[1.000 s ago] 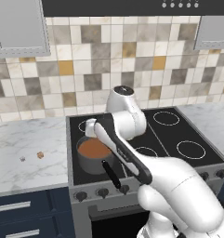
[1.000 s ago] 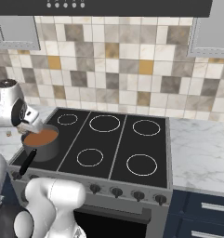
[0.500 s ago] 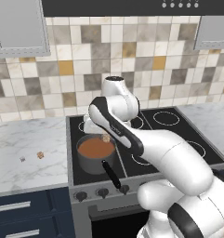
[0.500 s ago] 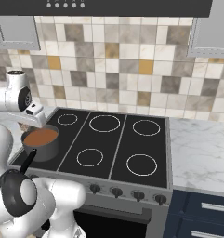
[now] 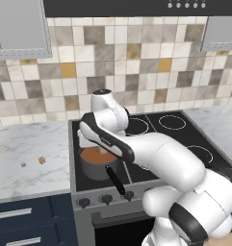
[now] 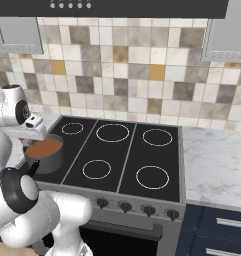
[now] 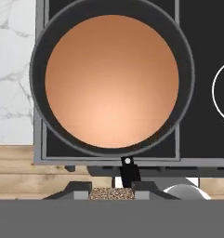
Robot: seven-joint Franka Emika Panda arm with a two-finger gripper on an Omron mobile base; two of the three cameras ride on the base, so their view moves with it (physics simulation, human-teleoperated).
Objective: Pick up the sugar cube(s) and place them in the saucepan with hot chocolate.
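The pincer [image 7: 112, 189] hangs over the saucepan [image 7: 112, 79], nearly closed, with a speckled brown sugar cube [image 7: 111, 193] pinched between its fingertips. The saucepan sits on the front left burner of the stove [image 5: 151, 139], full of reddish-brown liquid, its black handle [image 5: 115, 180] pointing toward the front edge. Two more cubes [image 5: 41, 160] lie on the marble tabletop [image 5: 26, 153] left of the stove.

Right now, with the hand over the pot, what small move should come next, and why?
Probably open the gripper: in the hand view a speckled sugar cube sits clamped between its fingertips, and the saucepan of reddish-brown hot chocolate lies straight ahead of them, so a release looks likely to drop it in.
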